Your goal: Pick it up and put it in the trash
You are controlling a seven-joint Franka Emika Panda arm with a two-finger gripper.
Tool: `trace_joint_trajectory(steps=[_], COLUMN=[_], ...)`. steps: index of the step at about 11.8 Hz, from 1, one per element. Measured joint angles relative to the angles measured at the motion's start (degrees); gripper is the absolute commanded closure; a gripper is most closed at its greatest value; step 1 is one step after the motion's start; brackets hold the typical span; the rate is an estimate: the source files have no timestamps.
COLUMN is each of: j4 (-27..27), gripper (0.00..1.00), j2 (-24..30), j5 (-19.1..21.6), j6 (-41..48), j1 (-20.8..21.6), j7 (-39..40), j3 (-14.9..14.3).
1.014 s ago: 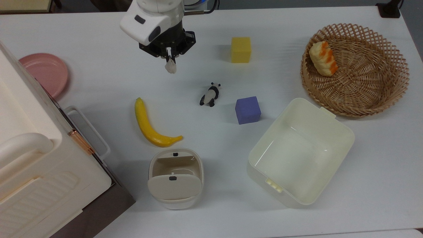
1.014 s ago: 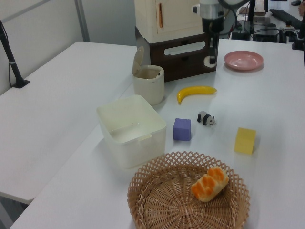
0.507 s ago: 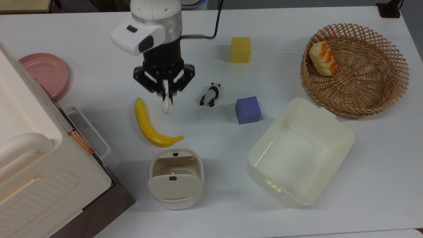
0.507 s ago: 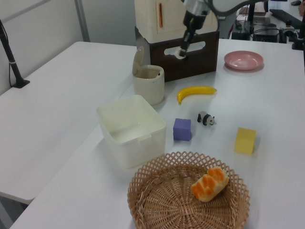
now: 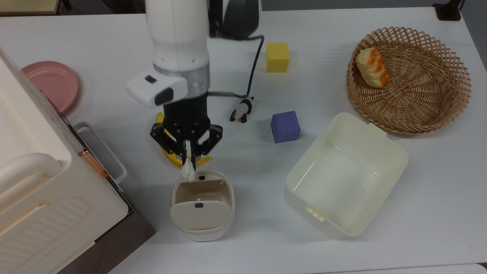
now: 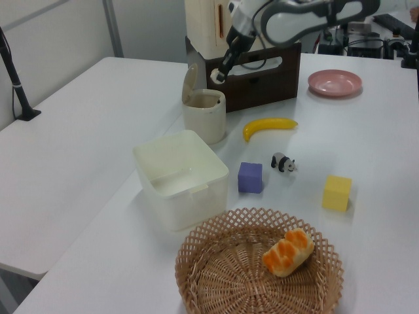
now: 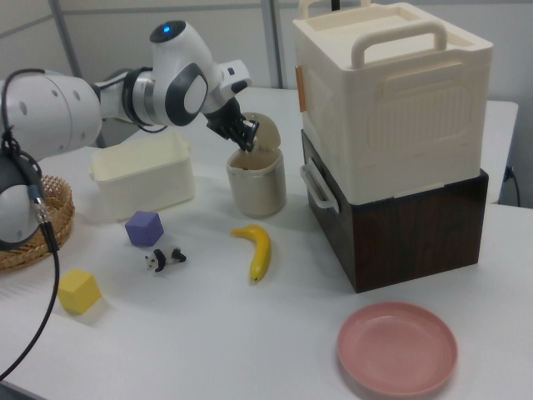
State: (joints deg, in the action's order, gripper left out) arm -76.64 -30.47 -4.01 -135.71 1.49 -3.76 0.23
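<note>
Your gripper [image 5: 189,166] is clenched on the paper ball [image 5: 187,173], which hangs from the fingertips above the bench [image 5: 342,251] and not on it. In the top view the ball sits right over the far rim of the trash bin [image 5: 201,205], at the rim's left corner in the top view, beside the small black mark on that edge. The bin's flap lid [image 5: 200,215] is tipped up and open, and you can look down into the cream hollow behind it. In the left view the gripper [image 6: 220,74] hangs just above the bin [image 6: 203,116], with the raised lid on the left view's left side. In the right view the gripper [image 7: 246,138] hovers at the bin's mouth [image 7: 256,179], its fingers angled down toward the opening.

Just behind the gripper in the top view, the banana [image 5: 172,158] lies on the bench, mostly covered by the arm. The toy panda [image 5: 241,110] lies further toward the top view's right, then the purple cube [image 5: 285,126]. The yellow cube [image 5: 277,57] stands well apart, up the bench. The large cream tub [image 5: 344,175] is open, on the top view's right of the bin. The wicker basket [image 5: 426,102] holds an orange-striped bread piece [image 5: 372,67]. The pink plate [image 5: 53,83] rests near the stacked cream box [image 5: 45,190].
</note>
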Motion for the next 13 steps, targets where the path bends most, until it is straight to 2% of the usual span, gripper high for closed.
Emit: trace_joint_trajectory(steps=[1, 2, 6, 8, 9, 13], j4=[0.6, 1.2, 2.2, 2.0, 1.7, -2.2], gripper=[0.19, 0.0, 0.0, 0.0, 0.0, 0.0], j2=[-1.3, -2.7, -3.7, -1.9, -0.8, 9.7], j5=[-1.2, -3.2, -4.8, -4.8, -4.8, -4.8], j6=[-1.2, -3.0, -3.6, -2.2, 0.0, 19.7], j1=[0.4, 1.0, 1.4, 1.4, 1.5, 1.5], j7=[-1.5, -3.9, -5.8, -7.9, -8.8, -10.5], j3=[0.0, 0.0, 0.0, 0.0, 0.1, 1.1])
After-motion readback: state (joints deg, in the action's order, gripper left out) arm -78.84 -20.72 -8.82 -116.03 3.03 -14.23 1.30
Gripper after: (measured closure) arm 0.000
